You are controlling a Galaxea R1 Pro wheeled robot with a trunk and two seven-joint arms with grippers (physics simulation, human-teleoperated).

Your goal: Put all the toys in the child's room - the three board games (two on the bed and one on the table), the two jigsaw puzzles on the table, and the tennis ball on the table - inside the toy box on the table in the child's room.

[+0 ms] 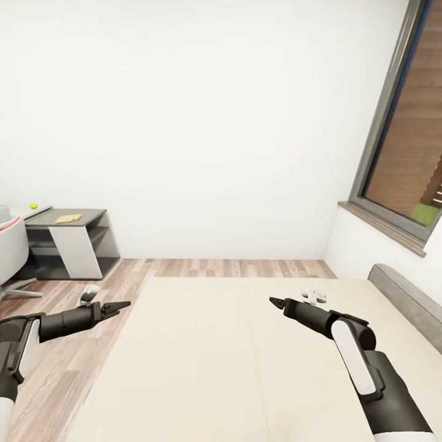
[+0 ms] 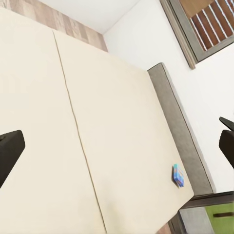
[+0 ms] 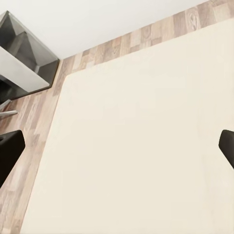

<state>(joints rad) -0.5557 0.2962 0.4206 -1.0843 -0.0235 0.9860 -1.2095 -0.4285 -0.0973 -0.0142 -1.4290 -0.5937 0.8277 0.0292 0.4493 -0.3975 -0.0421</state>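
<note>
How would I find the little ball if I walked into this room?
Look to the grey desk against the white wall, across the wood floor from the big cream bed. On its raised white top sits the tennis ball, tiny, round and yellow-green, unlike the flat yellow square lying nearby.

Your head view cuts the table (image 1: pixel 73 216) off at its left end, past the tennis ball (image 1: pixel 33 206). The flat yellow item (image 1: pixel 67 218) beside the ball is too small to identify. The bed (image 1: pixel 245 356) runs off frame, headboard (image 1: pixel 408 304) partly cropped.
</note>
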